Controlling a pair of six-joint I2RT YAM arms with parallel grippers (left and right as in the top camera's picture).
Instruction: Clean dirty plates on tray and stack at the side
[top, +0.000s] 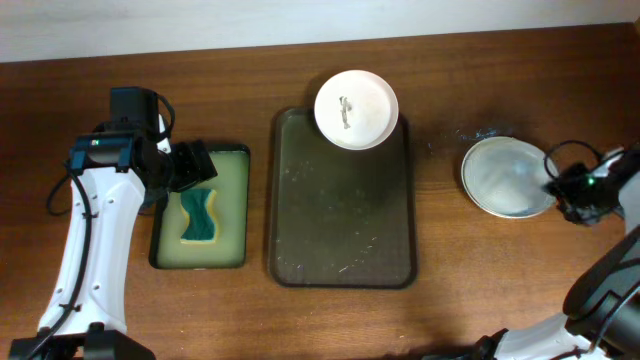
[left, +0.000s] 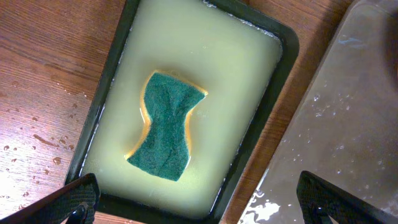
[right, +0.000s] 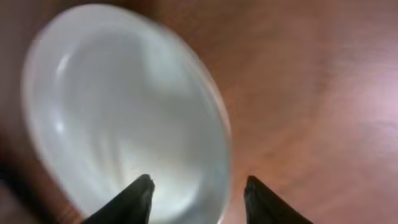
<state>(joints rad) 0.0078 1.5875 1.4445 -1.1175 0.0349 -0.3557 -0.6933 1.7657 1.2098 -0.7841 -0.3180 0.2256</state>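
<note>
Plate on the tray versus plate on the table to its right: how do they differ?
The tray plate carries a dark smear at centre; the table plate shows none. The tray plate sits at the brown tray's far end, overhanging its rim; the table plate lies on the table by the right gripper. Both are round, white and shallow.

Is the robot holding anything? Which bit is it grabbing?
Nothing is gripped. The left pincer is open above the sponge. The right pincer is open too, straddling the rim of the plate.
</note>
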